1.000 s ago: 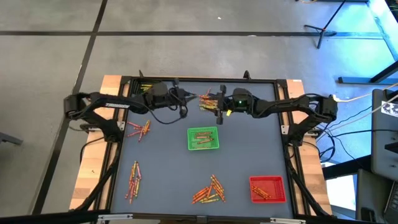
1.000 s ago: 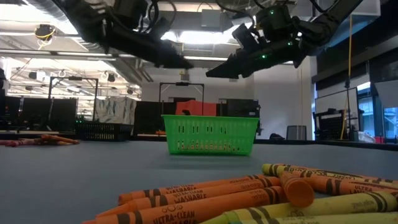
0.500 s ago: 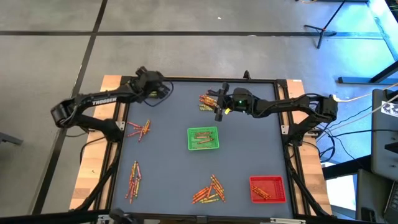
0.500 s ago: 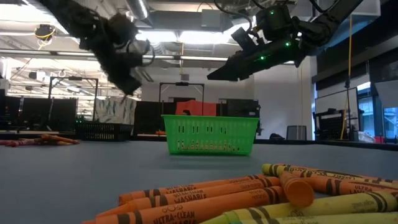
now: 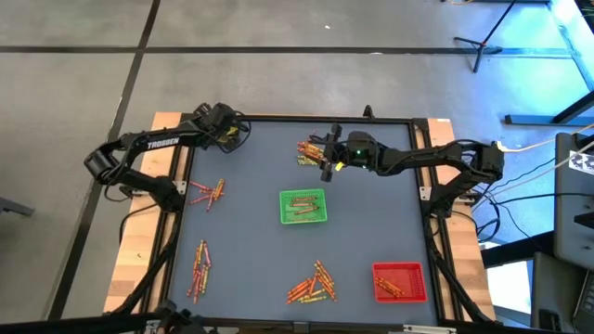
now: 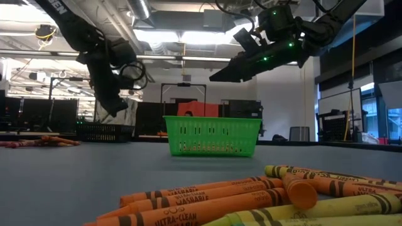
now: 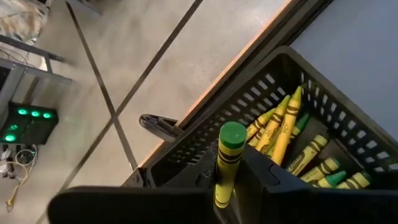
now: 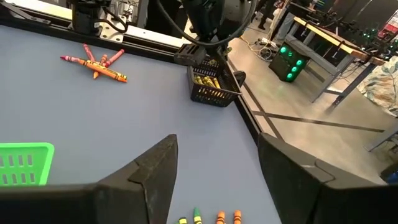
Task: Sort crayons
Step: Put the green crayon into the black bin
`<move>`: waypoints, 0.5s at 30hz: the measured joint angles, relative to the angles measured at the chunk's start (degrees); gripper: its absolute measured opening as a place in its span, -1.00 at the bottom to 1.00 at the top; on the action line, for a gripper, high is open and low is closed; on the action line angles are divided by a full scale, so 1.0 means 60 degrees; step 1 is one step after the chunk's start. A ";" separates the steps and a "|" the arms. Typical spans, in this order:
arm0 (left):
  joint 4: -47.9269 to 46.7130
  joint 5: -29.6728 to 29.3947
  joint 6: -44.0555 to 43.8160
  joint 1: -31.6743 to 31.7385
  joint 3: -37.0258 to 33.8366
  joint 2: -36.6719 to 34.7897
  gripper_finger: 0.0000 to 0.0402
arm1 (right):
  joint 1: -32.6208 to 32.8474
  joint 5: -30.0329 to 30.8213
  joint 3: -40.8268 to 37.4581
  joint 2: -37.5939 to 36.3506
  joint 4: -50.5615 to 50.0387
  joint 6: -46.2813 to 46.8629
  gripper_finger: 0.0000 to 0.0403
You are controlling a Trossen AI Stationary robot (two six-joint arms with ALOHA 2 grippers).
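The left gripper point(image 7: 231, 186), which a second ago met the right one over the far middle of the table, has swung to the far-left corner and now hangs over the black basket point(image 7: 323, 99), its jaws clamped on a yellow crayon point(image 7: 226, 163) with a green end. By the look of it this crayon is about to join the yellow and green ones in the basket. The right gripper point(image 8: 217, 171) stays above the far crayon pile point(image 5: 308, 153), jaws wide and empty; other piles point(image 5: 312, 284) and the green tray point(image 5: 303, 206) lie unchanged.
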 joint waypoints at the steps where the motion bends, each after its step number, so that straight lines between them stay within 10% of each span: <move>1: -0.0001 0.0002 0.0000 -0.0006 0.0000 0.0000 -0.87 | 0.0000 0.0000 0.0000 0.0000 0.0000 0.0000 0.09; 15: -0.0034 0.0148 -0.0332 -0.0117 0.0000 -0.0084 -0.37 | 0.0000 0.0000 0.0000 0.0000 -0.0033 0.0000 0.09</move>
